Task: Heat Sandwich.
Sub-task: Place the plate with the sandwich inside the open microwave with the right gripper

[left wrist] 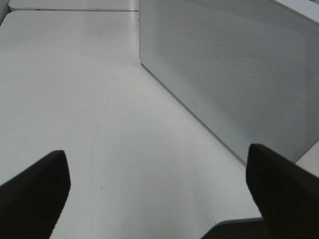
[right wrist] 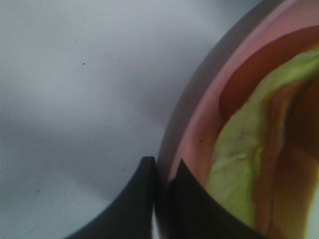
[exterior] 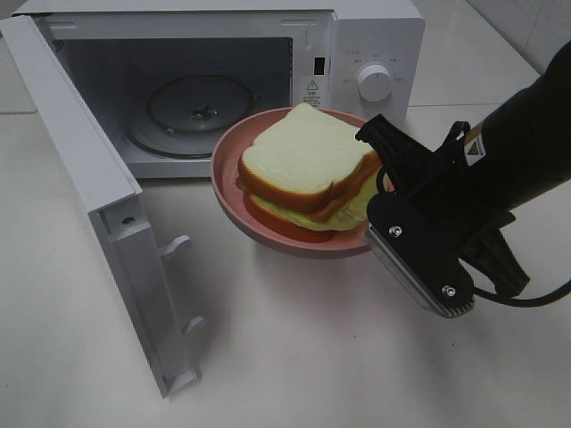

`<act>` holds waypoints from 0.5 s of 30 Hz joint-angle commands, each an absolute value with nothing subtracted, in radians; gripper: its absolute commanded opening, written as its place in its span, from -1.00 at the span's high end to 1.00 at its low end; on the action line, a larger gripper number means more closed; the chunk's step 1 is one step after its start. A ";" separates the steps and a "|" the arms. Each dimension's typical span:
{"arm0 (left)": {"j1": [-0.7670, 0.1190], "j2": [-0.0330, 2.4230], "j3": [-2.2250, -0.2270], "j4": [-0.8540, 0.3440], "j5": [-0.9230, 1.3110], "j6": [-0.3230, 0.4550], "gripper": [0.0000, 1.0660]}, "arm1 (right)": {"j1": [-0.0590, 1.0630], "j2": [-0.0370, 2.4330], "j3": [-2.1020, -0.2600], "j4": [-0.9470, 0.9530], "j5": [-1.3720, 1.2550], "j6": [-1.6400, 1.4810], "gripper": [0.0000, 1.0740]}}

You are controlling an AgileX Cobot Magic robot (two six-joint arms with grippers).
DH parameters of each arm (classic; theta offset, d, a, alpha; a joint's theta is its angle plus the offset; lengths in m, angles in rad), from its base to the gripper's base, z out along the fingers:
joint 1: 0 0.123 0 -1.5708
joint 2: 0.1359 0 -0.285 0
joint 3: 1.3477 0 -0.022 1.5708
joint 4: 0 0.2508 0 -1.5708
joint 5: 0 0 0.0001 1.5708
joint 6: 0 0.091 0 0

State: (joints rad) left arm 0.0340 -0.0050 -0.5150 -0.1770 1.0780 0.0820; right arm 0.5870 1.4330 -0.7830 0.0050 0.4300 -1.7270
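The left gripper [left wrist: 157, 191] hangs spread wide near a white perforated panel [left wrist: 224, 74]. In front of the open microwave [exterior: 375, 45], the sandwich [exterior: 303, 165] lies flat on a pink plate [exterior: 227, 183]. It has thick white slices, tan crust, green lettuce and red-orange filling. Its longer span runs across the high view, one corner toward the oven. The right gripper [right wrist: 163, 164] pinches the plate's rim.

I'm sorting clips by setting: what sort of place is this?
Probably a kitchen-style test bench rather than a home kitchen: a white microwave with its door open, a sandwich on a pink plate, a plain white tabletop, and the robot's right gripper clamping the plate's rim.
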 commanded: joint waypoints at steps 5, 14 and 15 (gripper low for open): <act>0.035 -0.027 -0.515 -0.184 1.075 0.077 -0.66 | 0.589 1.477 -0.796 0.011 0.348 -1.738 1.00; 0.035 -0.027 -0.515 -0.184 1.075 0.077 -0.66 | 0.634 1.561 -0.874 0.000 0.327 -1.737 1.00; 0.035 -0.027 -0.515 -0.184 1.075 0.077 -0.66 | 0.634 1.571 -0.885 0.000 0.327 -1.737 1.00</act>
State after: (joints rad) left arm 0.0340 -0.0050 -0.5150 -0.1770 1.0780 0.0820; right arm 0.6320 1.5620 -0.8610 0.0000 0.3560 -1.7270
